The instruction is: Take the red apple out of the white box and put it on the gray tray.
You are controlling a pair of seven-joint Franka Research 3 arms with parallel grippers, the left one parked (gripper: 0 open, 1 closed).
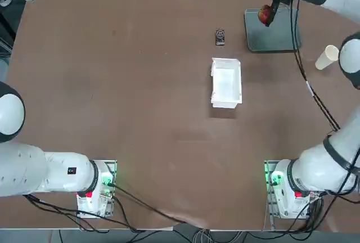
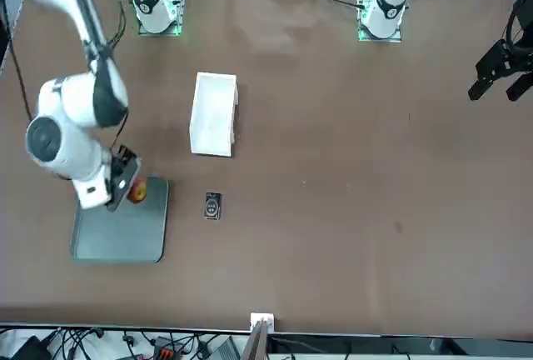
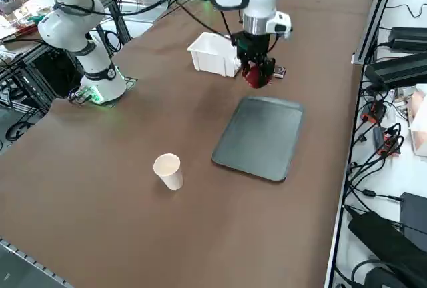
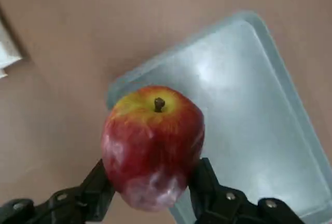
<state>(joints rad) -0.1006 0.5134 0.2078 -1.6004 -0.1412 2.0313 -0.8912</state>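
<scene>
Wrist view gave you the closest look: the right gripper (image 4: 153, 193) had its two black fingers (image 4: 210, 190) clamped on either side of the small round red apple (image 4: 153, 146), which had a yellow patch around its stem and sat stem-up in the grip, above one corner of the flat dark gray rectangular tray (image 4: 249, 110). From the right side camera, you saw the apple held off the table over the tray's far edge. Beyond it stood the small white open-topped box (image 3: 213, 55), apart from the tray, and a small black device (image 1: 220, 36) lay on the brown tabletop to the right of the box. A white paper cup (image 3: 168, 171) stood near the tray's other side.
</scene>
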